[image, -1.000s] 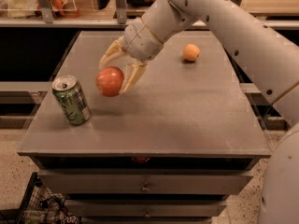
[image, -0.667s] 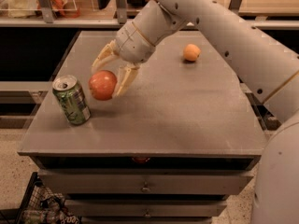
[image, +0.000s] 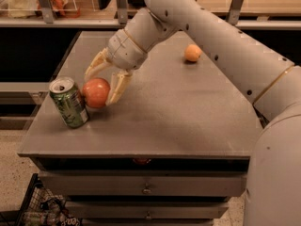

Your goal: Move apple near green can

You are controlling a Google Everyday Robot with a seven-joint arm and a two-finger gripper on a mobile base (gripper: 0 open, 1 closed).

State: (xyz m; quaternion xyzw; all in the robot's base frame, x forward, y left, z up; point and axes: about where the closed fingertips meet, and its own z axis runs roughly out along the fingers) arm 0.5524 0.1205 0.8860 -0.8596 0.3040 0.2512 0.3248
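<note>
1. The gripper [image: 98,89] is over the left part of the table [image: 178,121], at the end of the arm [image: 211,36] that reaches in from the right.
2. Its two pale fingers [image: 117,86] are spread about as wide as the apple [image: 96,92] and clasp it, one finger across the far side and one down the right side.
3. The apple sits low, at the table top (whether it rests on the surface or hangs just above it I cannot tell).
4. The apple is just beside the green can [image: 69,102], on the can's right; their edges appear to meet.
5. The green can stands near the table's front left corner, leaning a little, its silver top showing.
6. Count: one apple, one green can, one gripper.
7. One small orange fruit [image: 192,52] lies well apart, toward the far side of the table.
8. Two drawers [image: 146,188] show below the table top, each with a small knob.
</note>
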